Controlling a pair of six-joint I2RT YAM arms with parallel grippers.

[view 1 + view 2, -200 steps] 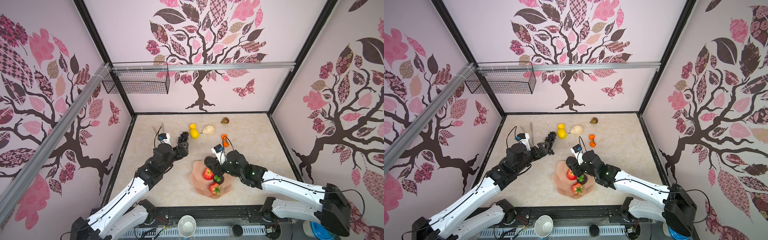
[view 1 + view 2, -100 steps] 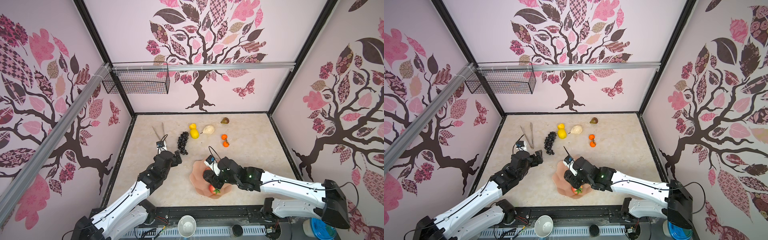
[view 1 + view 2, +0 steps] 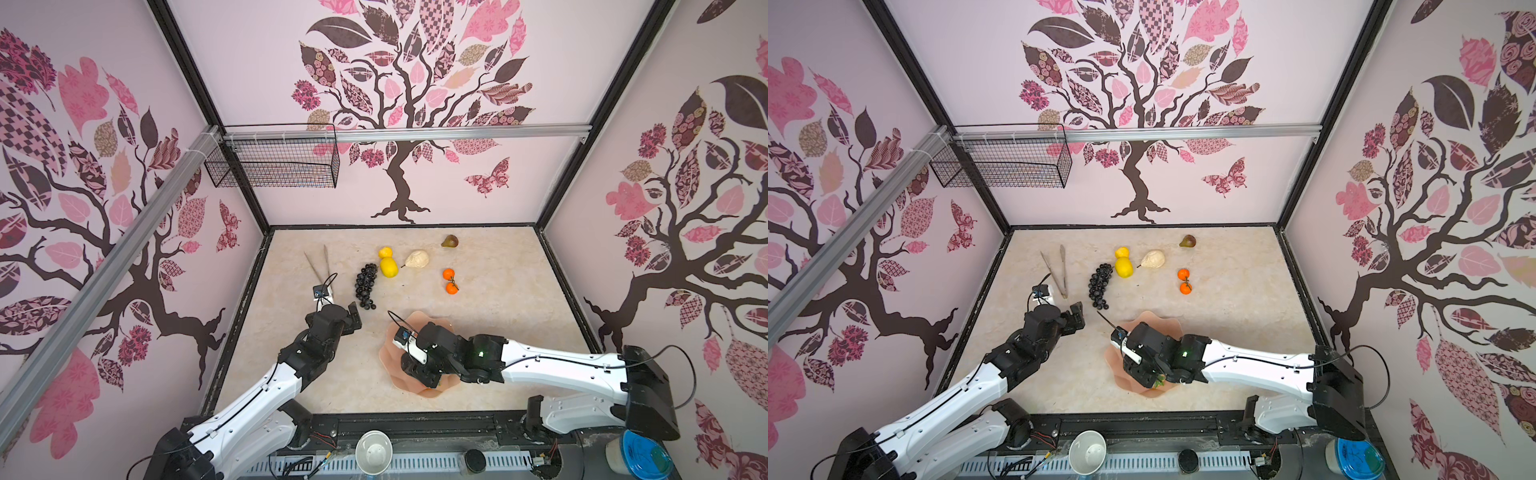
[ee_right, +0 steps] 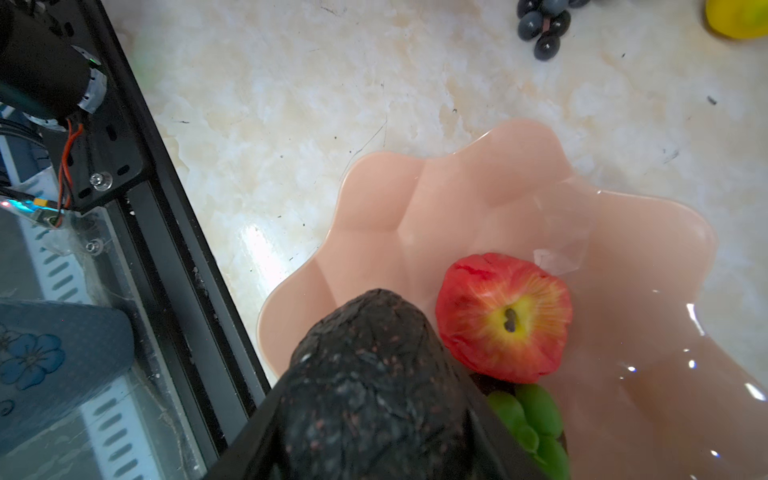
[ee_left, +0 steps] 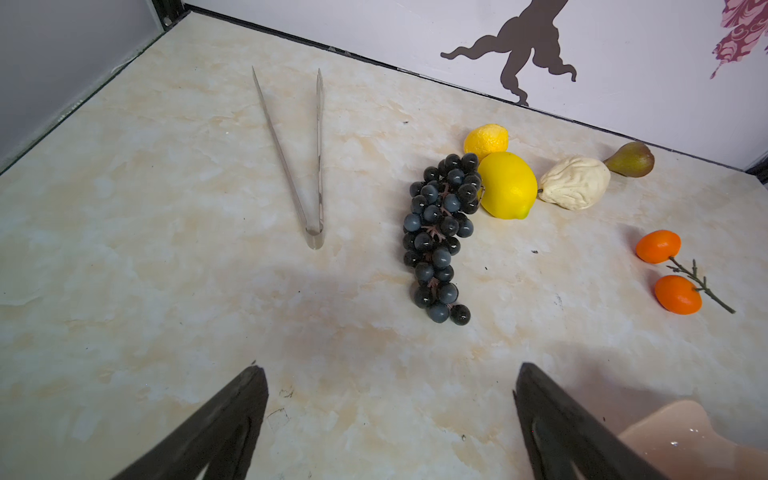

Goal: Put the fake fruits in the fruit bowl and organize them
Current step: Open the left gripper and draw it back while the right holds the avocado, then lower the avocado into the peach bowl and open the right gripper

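Peach-pink fruit bowl (image 4: 415, 199) sits near the table's front edge, under your right arm. Grape bunch (image 5: 440, 237) lies on the table, long axis front to back, broad end touching the lemon (image 5: 509, 185). Your right gripper (image 4: 370, 432) clamps the avocado (image 4: 374, 365) over the bowl beside the red apple (image 4: 503, 320), narrow end pointing out beyond the fingers. Left gripper (image 5: 390, 368) is spread wide, holding nothing.

Fingers (image 5: 216, 428) wide apart over table (image 5: 124, 257); grapes (image 5: 440, 232) touch lemon (image 5: 508, 185), tongs (image 5: 309, 174) nr.

Bright, even light, soft shadows on the table (image 5: 124, 249), glare on the fruit bowl (image 4: 457, 195), avocado (image 4: 374, 395) blurred.
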